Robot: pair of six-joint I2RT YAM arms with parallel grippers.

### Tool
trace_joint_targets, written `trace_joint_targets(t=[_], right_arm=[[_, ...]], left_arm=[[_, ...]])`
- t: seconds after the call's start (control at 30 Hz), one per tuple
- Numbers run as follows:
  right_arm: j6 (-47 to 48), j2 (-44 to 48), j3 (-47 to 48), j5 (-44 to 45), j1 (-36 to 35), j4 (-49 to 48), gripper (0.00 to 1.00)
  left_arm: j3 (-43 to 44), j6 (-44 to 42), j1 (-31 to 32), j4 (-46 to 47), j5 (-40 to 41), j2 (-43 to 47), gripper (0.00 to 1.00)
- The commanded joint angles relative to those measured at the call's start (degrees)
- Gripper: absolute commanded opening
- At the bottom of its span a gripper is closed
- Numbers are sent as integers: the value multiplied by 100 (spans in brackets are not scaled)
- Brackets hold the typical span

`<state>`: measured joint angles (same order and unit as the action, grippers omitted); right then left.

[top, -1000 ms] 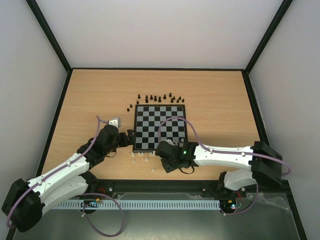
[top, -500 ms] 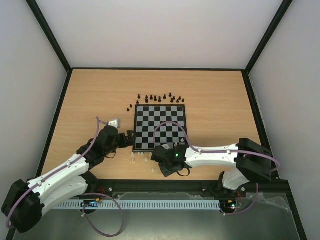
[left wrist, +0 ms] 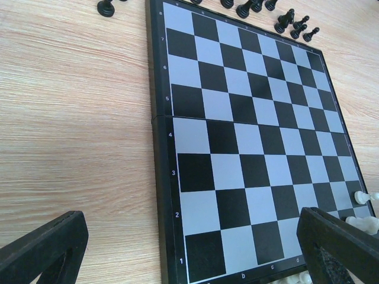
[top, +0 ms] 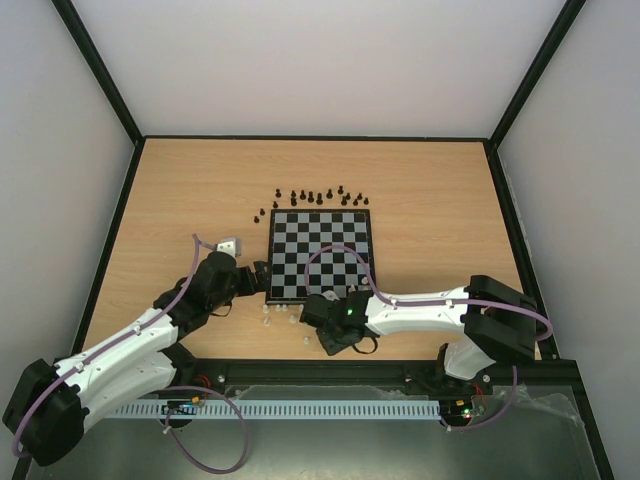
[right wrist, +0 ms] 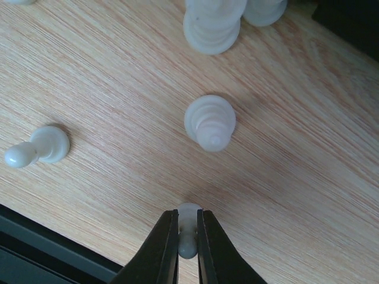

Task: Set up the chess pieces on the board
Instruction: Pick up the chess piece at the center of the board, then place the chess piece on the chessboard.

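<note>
Swinging leftward, the right gripper has clamped on a white pawn. The board lies just beyond it; the left gripper gapes wide.

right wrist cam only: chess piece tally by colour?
White chess pieces: 6 (1 pinched in the right gripper, 3 cut off at the top edge)
Black chess pieces: 0 in this view; they show only in the other views
Total: 6
</note>
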<state>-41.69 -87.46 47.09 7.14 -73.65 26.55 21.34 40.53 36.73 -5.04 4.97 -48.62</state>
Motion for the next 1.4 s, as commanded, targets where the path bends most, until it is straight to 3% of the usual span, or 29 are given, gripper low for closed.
trace_joint_targets(t=[0.0,0.33,0.53,0.7,0.87,1.37], right_arm=[[-71,35,116,94,-53,191,7],[-99,999,710,878,43,1365,7],[458,1411,1195,1045,929,1788,7],[1157,1045,1520,790,1886,1619,7],[1535,401,1787,595,2381,1418,6],[1847,-706,1799,270,2831,849,6]], left_arm=[[-86,23,11,38,-13,72,100],[-124,-45,12,42,-159,148,99],[-137,-110,15,105,-295,115,100],[-184,-157,18,141,-409,118,100],[-183,-211,11,143,-478,63,100],[-217,-292,10,236,-524,-68,99]])
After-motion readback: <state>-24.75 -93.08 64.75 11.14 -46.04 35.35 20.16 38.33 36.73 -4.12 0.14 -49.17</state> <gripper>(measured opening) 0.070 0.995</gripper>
